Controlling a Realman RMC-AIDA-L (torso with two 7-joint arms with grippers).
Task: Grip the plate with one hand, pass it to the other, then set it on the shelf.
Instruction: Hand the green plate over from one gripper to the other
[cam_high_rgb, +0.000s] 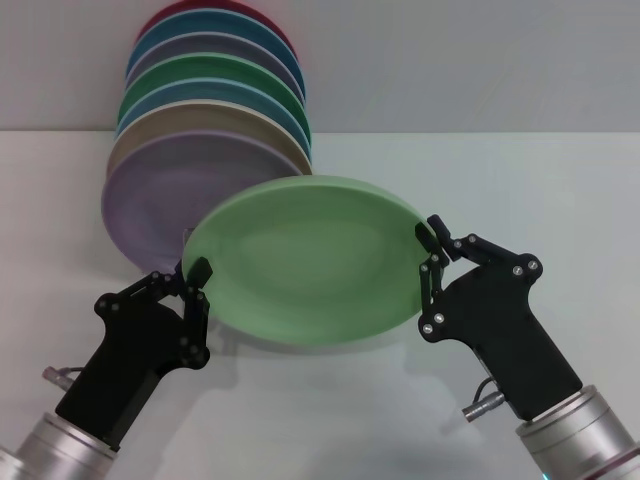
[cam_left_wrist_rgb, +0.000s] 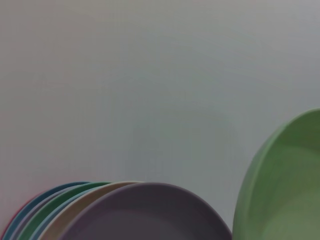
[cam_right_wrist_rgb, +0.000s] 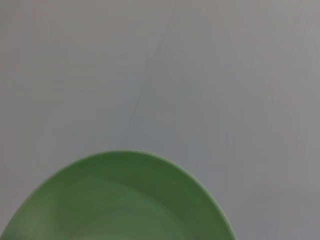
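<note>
The pale mint-green plate (cam_high_rgb: 305, 262) hangs tilted in the air above the white table, between my two grippers. My right gripper (cam_high_rgb: 430, 255) is shut on its right rim, and the plate fills the bottom of the right wrist view (cam_right_wrist_rgb: 120, 200). My left gripper (cam_high_rgb: 197, 285) is at the plate's lower-left rim, overlapping its edge. The plate shows at the side of the left wrist view (cam_left_wrist_rgb: 285, 185). The clear shelf does not show; it is hidden by the plates standing at the back left.
A row of upright plates (cam_high_rgb: 215, 110) stands at the back left, with a lilac plate (cam_high_rgb: 160, 190) in front and a darker green one behind. It also shows in the left wrist view (cam_left_wrist_rgb: 140, 212). The white table (cam_high_rgb: 520, 190) extends to the right.
</note>
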